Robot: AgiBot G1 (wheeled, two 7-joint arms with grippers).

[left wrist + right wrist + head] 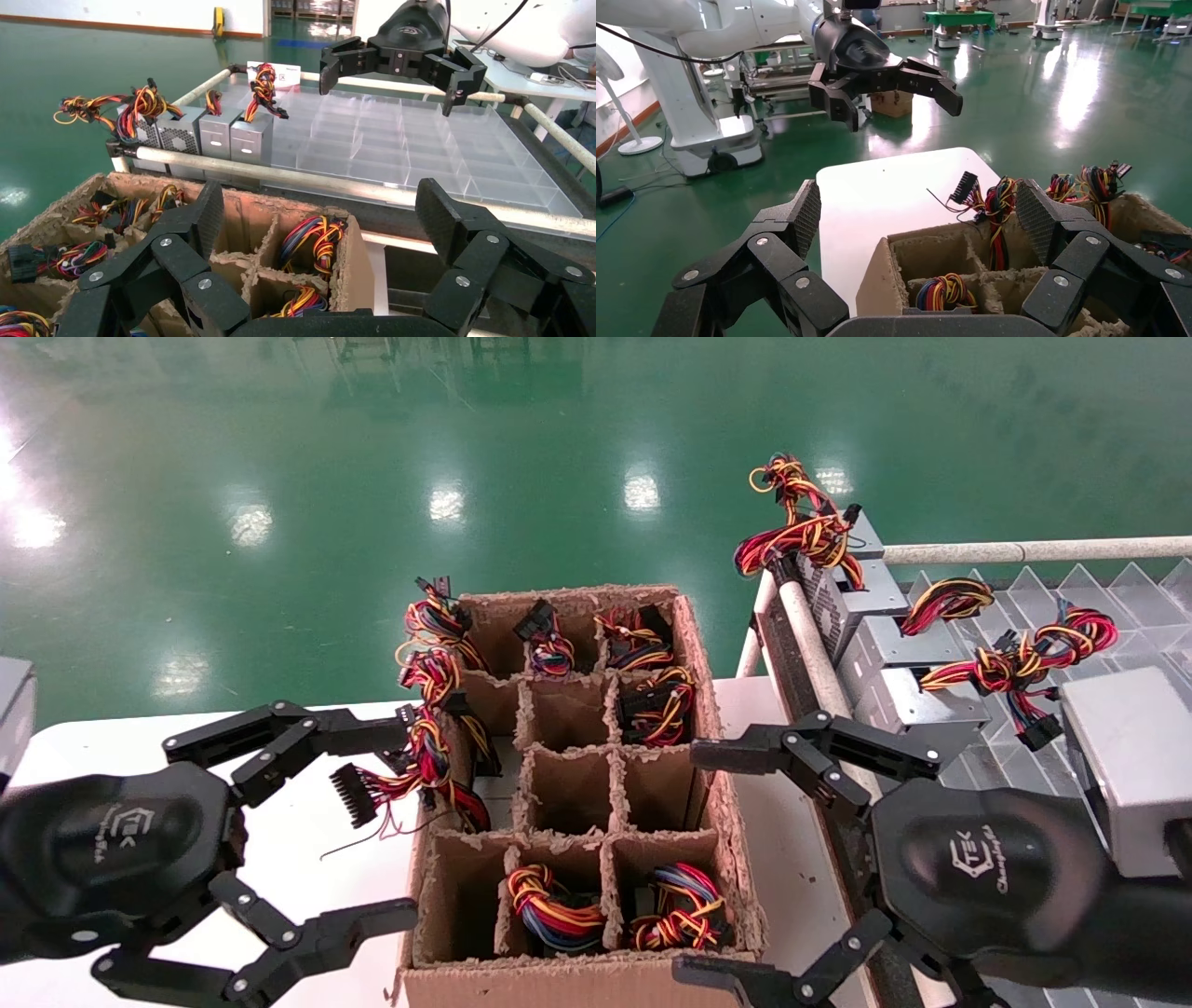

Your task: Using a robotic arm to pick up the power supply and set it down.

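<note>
Green glossy floor (279, 449); white table (93, 738) w/ cardboard box (577, 980). Palm logo partly legible: "TEK". L gripper (391, 826) & R gripper (694, 864) both spread, holding nothing, flanking box.

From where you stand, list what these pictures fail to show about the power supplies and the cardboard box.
- Brown cardboard divider box, head view: power supply bodies in its cells are hidden under red, yellow and black wire bundles.
- Same box: near wall is cut off by the picture's lower edge.
- Silver-grey metal power supplies at the right: partly covered by the open right gripper.
</note>
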